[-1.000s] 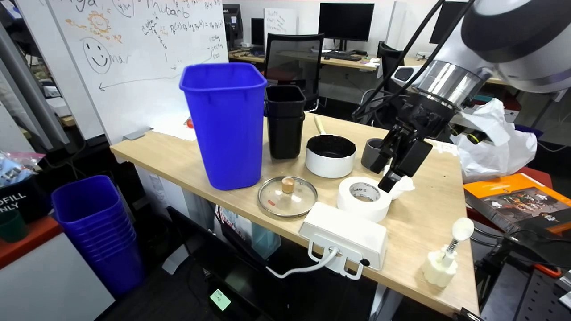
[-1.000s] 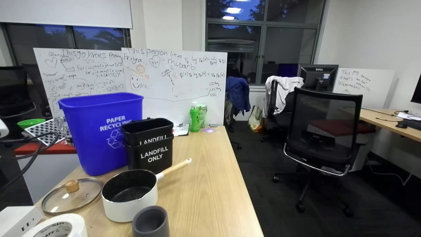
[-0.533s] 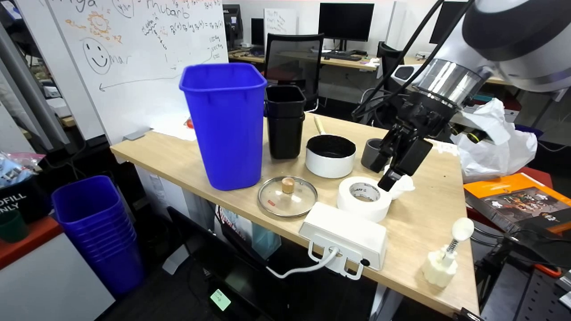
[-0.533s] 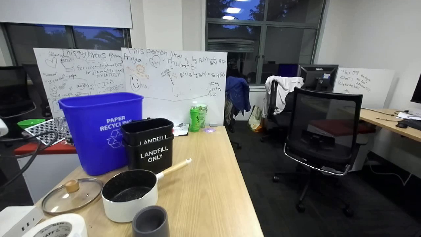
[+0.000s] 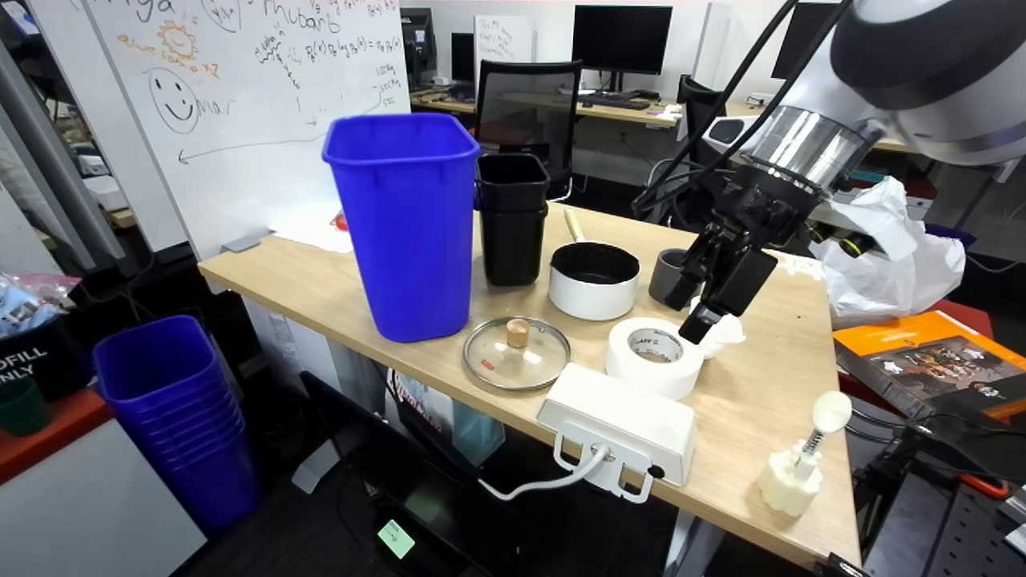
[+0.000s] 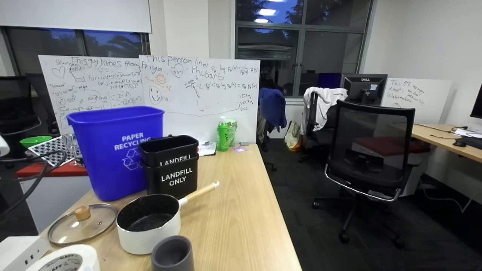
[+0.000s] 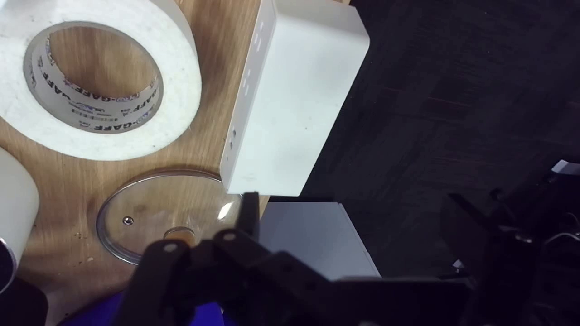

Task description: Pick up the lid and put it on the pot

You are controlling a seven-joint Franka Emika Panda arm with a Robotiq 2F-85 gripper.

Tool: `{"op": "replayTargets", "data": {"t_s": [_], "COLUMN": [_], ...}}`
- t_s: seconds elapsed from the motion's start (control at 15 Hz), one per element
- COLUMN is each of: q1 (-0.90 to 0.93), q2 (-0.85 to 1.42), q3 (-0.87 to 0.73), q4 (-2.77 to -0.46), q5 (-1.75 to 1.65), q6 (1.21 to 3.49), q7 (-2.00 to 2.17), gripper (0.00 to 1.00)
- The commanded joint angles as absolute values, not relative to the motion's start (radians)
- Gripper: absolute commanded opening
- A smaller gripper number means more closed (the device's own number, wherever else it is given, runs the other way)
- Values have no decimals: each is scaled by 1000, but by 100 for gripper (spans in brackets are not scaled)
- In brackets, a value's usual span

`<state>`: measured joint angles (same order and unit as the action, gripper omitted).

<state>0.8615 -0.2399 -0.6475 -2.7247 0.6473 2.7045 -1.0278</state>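
The gripper hangs over the table, jaws spread wide, near the fat tape roll. Farther from it I see the white pot; past the roll, the lid lying flat (its wooden knob upward), then the blue bin.

In an exterior view, the arm, white and dark grey, fills two o'clock and slants down toward half past seven. Its bright metal wrist ends in the black gripper at three o'clock, tilted along the same line. In the wrist view the jaws stand wide apart: one blurred finger at seven o'clock, the other between three and four.
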Motion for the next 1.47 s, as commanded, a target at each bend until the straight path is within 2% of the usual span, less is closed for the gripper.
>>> {"op": "replayTargets", "data": {"t_s": [0.0,0.67,1.4], "q1": [862,878,1065], "q2": [-240,-194,-14], "q3": [-648,-710,-738], "q4": [-2725,-2687,-2590], "q5": [647,563,830], "q6": [2704,2697,2836], "q7": [-1028,-1228,-1653], "gripper": [100,100,100]}}
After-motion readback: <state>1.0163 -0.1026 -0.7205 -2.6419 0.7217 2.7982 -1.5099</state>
